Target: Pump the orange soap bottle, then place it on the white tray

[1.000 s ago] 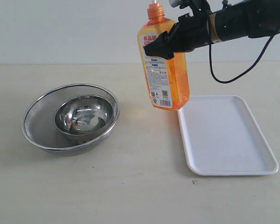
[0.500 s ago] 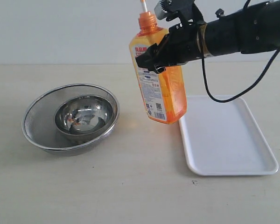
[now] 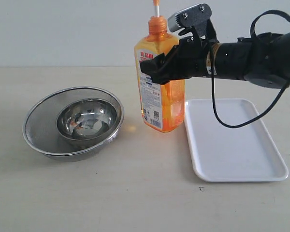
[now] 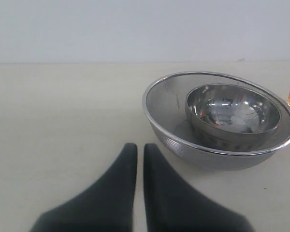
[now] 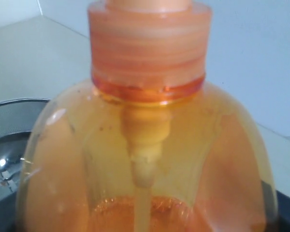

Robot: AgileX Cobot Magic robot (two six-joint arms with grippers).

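The orange soap bottle (image 3: 160,99) stands upright between the steel bowl and the white tray (image 3: 234,145). Its base is at the tabletop, just off the tray's left rim; I cannot tell whether it touches the table. My right gripper (image 3: 157,67) is shut on the bottle's upper body, below the orange collar, and its white stem runs out of the top of the exterior view. The bottle's shoulder and collar (image 5: 147,82) fill the right wrist view. My left gripper (image 4: 136,152) is shut with nothing in it, well above bare table near the strainer, and is out of the exterior view.
A round steel bowl (image 3: 87,118) sits inside a mesh strainer (image 3: 38,130) at the table's left; the bowl (image 4: 232,108) also shows in the left wrist view. The right arm and its black cable (image 3: 222,118) hang over the tray's far end.
The right gripper has carried the bottle down and to the left. The bottle went from slightly higher, near the tray's corner, through a tilt, to upright at table level.
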